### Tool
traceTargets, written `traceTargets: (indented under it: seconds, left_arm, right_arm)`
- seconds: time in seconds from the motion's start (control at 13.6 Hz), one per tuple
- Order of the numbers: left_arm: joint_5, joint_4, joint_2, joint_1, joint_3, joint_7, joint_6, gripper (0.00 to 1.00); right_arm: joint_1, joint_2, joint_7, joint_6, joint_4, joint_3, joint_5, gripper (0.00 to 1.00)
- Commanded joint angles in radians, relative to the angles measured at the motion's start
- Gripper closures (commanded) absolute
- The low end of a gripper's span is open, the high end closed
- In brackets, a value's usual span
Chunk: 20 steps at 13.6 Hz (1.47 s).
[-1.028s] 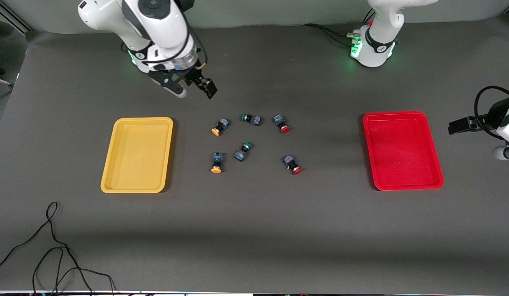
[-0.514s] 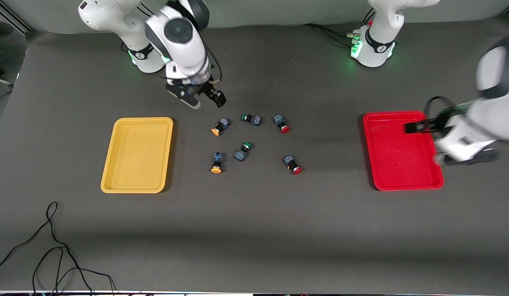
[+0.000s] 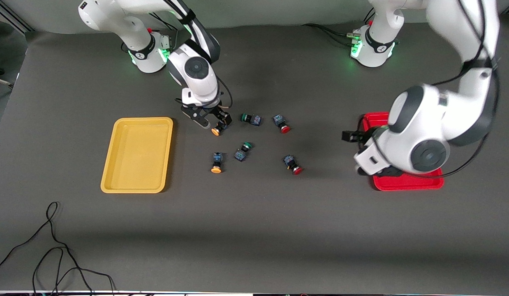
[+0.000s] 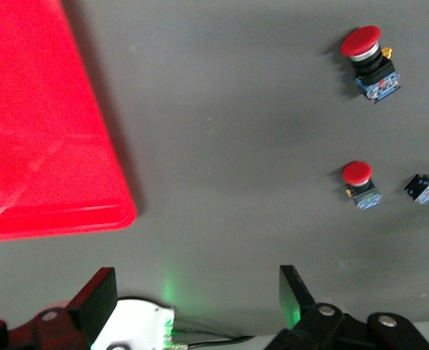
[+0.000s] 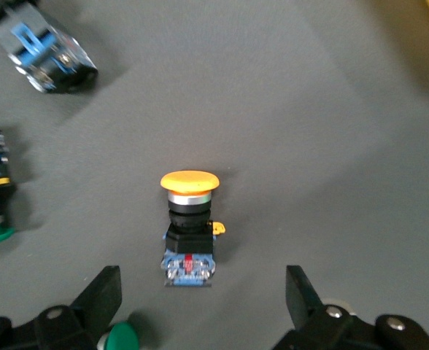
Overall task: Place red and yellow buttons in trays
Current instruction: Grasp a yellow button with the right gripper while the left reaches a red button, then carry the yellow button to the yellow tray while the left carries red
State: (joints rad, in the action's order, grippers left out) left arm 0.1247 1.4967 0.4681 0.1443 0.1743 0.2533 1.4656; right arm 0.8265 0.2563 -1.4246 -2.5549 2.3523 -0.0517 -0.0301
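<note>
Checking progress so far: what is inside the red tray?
The visible part of the red tray is bare in the left wrist view, with no button in it. The left arm covers much of it in the front view, so the rest cannot be seen.

Six buttons lay on their sides on the bench between two trays. One yellow-capped button lay farther from the front camera than the other yellow-capped button. One red-capped button lay farther from it than the other red-capped button. The yellow tray sat toward the right arm's end, the red tray toward the left arm's end; both held no buttons.
</note>
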Motion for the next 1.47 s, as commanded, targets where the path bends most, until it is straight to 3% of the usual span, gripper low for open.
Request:
traceTargets:
  seconds: [0.0,0.29,0.44,0.59,0.81,1.03,1.25,1.32,1.4]
  left_arm:
    - [0.029,-0.041,0.081,0.055,0.007,0.073,-0.007,0.0]
    - [0.05,0.066,0.086,0.207,0.008,0.438,0.117,0.0]
    - [0.116,0.161,0.089,0.282,0.014,0.641,0.25,0.0]
    - [0.148,0.272,0.08,0.337,0.02,0.794,0.433,0.0]
    - [0.148,0.387,0.087,0.351,0.083,0.88,0.654,0.0]
    - [0.148,0.45,0.089,0.353,0.103,0.882,0.749,0.03]
    - [0.147,0.451,0.099,0.353,0.103,0.882,0.765,0.2]
    - [0.147,0.456,0.099,0.353,0.103,0.882,0.771,0.32]
    - [0.147,0.456,0.102,0.353,0.103,0.882,0.775,0.55]
  right_arm:
    - [0.036,0.072,-0.039,-0.07,-0.008,-0.013,-0.007,0.0]
    - [0.031,0.078,-0.034,-0.077,-0.01,-0.017,-0.005,0.01]
    - [0.031,0.084,-0.028,-0.08,-0.013,-0.017,-0.005,0.39]
    - [0.031,0.09,-0.02,-0.097,-0.013,-0.017,-0.005,0.6]
    - [0.031,0.1,-0.017,-0.114,-0.013,-0.017,-0.004,0.74]
    - [0.025,0.063,0.009,-0.081,-0.016,-0.023,-0.004,0.76]
    - [0.025,-0.046,0.109,0.136,-0.07,-0.104,-0.007,0.76]
    - [0.025,-0.084,0.166,0.235,-0.106,-0.143,-0.013,0.76]
    - [0.025,-0.11,0.246,0.325,-0.146,-0.186,-0.033,0.76]
